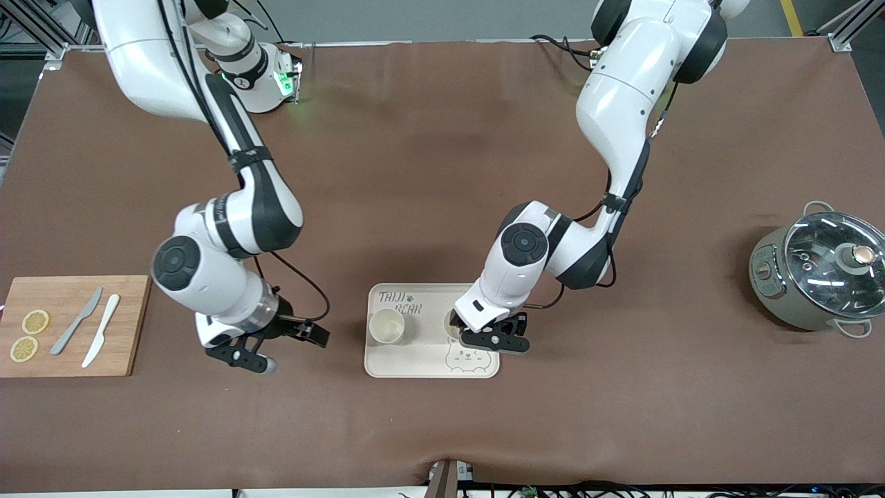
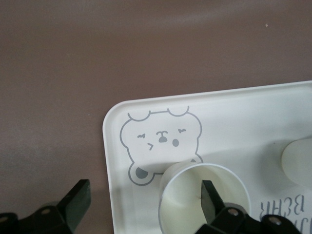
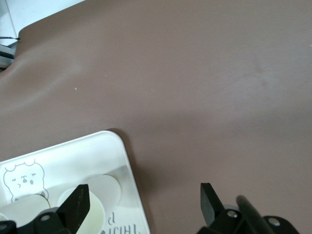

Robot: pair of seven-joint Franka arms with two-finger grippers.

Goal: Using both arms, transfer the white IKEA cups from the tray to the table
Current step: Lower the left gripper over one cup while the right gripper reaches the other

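Left gripper [image 1: 492, 337], jaws spread, stood over the tray [image 1: 422, 366], one finger [image 2: 210, 199] above the nearer-end cup [image 2: 204, 197], the other outside its wall. I noted the second cup [image 1: 386, 326] upright on the tray beside it, toward the right gripper [image 1: 257, 349], which hung spread over bare table [image 1: 442, 207] just off the tray.

both cups [image 1: 386, 325] sit side by side in the tray [image 1: 415, 365] mid-desk [image 1: 429, 173]. cutting board [image 1: 131, 325] with knives [image 1: 77, 321] and lemon slices [image 1: 35, 321] is at the right arm's end, pot [image 1: 816, 277] at the left arm's end.
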